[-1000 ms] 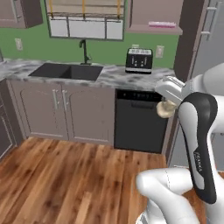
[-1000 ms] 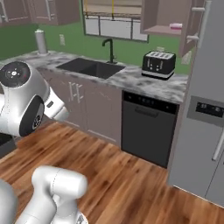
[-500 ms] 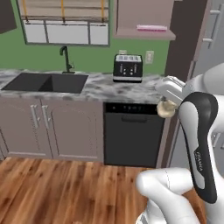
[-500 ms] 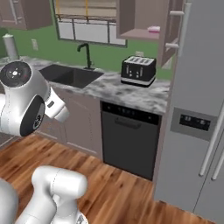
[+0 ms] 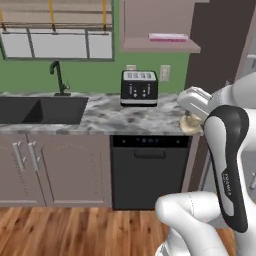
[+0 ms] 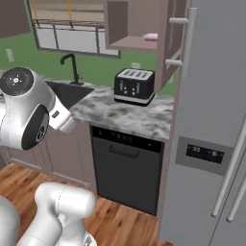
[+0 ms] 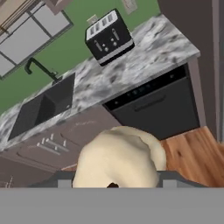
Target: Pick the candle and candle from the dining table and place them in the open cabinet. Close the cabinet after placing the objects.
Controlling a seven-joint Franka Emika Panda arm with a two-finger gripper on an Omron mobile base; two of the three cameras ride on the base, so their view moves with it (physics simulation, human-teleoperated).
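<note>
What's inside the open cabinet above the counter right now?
A flat pink thing lies on the cabinet's shelf. No candle there; the cream candle sits in the jaws. The shelf's back is in plain view.

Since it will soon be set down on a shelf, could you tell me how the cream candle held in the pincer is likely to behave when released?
The cream candle looks squat with a rounded, broad body, so it probably stands steadily rather than tipping. Its smooth waxy surface may be somewhat slippery in the pincer. It appears rigid and likely light, so a gentle release should do.
</note>
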